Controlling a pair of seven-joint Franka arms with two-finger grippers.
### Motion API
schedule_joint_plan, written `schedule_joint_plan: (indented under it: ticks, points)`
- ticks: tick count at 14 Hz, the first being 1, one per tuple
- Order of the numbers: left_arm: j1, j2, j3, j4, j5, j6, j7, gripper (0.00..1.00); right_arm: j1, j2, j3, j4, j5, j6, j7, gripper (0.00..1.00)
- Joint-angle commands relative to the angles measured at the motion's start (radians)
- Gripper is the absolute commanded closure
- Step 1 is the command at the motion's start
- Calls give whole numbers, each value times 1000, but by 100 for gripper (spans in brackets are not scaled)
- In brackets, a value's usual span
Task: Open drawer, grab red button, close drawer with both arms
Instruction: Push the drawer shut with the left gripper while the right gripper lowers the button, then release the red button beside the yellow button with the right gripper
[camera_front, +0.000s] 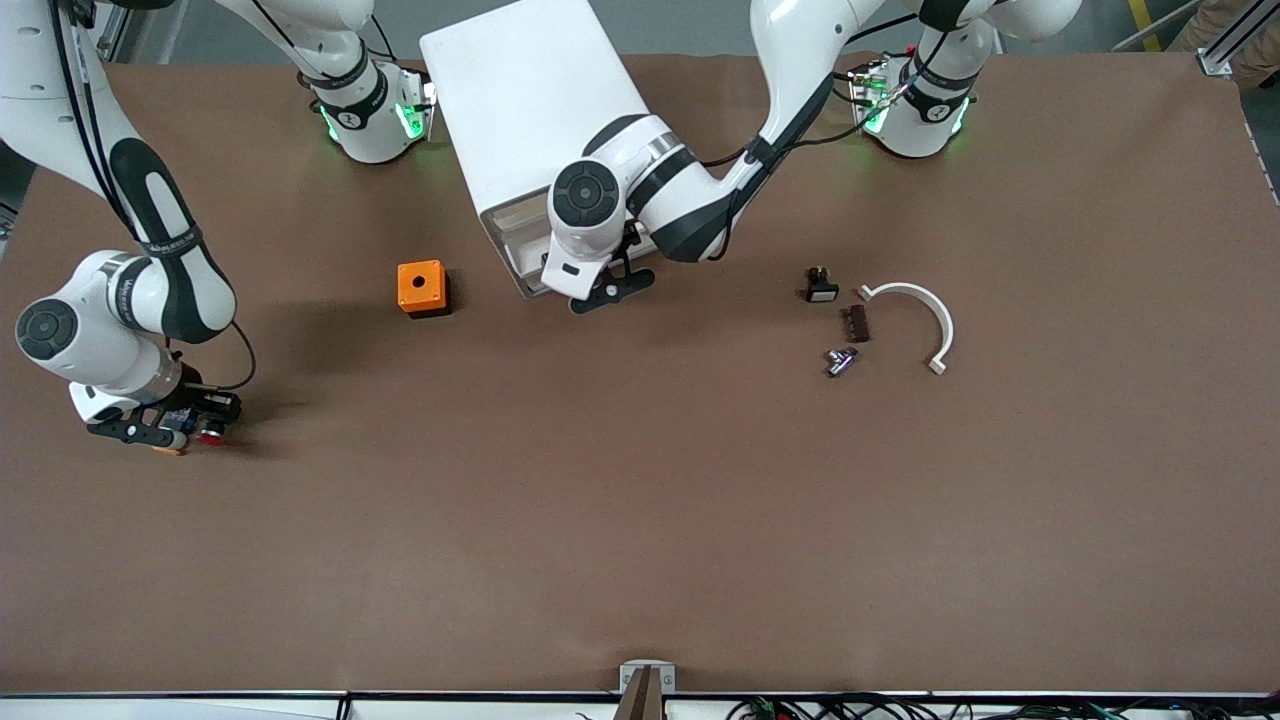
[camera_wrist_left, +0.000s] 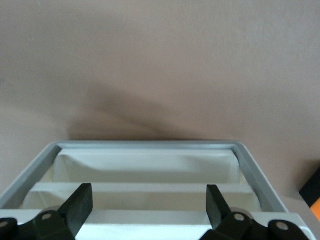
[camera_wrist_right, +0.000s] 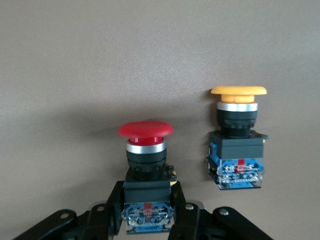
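Note:
The red-capped button (camera_wrist_right: 146, 150) with its black-and-blue body sits between the fingers of my right gripper (camera_wrist_right: 147, 210), which is shut on its body low at the table, near the right arm's end (camera_front: 195, 432). The twin button with the orange-yellow cap (camera_wrist_right: 239, 140) stands close beside it, free. The white cabinet's (camera_front: 530, 110) drawer (camera_front: 515, 240) is pulled out; its inside shows bare white compartments. My left gripper (camera_front: 608, 292) hangs open over the drawer's front part (camera_wrist_left: 150, 146), its fingers (camera_wrist_left: 80, 205) spread wide and holding nothing.
An orange box with a hole (camera_front: 422, 288) stands beside the drawer toward the right arm's end. Toward the left arm's end lie a small black part (camera_front: 821, 287), a brown strip (camera_front: 857, 323), a metal piece (camera_front: 840, 361) and a white curved bracket (camera_front: 920, 315).

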Motion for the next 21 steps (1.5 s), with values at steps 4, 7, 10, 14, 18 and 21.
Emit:
schedule_joint_plan:
  ticks: [4,7,10,14,18,21]
  points:
    - [-42,11,-2,-3,-40,13,-10,0,5,40,10,60,-10,-11,14,100]
    - [-54,12,-2,-3,-66,13,-11,0,5,58,10,82,-10,-14,14,100]
    - [-54,12,-2,-3,-93,13,-11,0,5,60,10,88,-10,-16,12,100]
    - [-46,8,1,-1,-93,13,-10,0,5,66,10,103,-13,-17,1,0]
    - [-8,-2,6,0,-87,13,-10,0,17,65,10,137,-14,-45,-2,0]
    - [47,-22,9,0,-81,11,-15,0,25,62,10,224,-16,-220,-3,0]
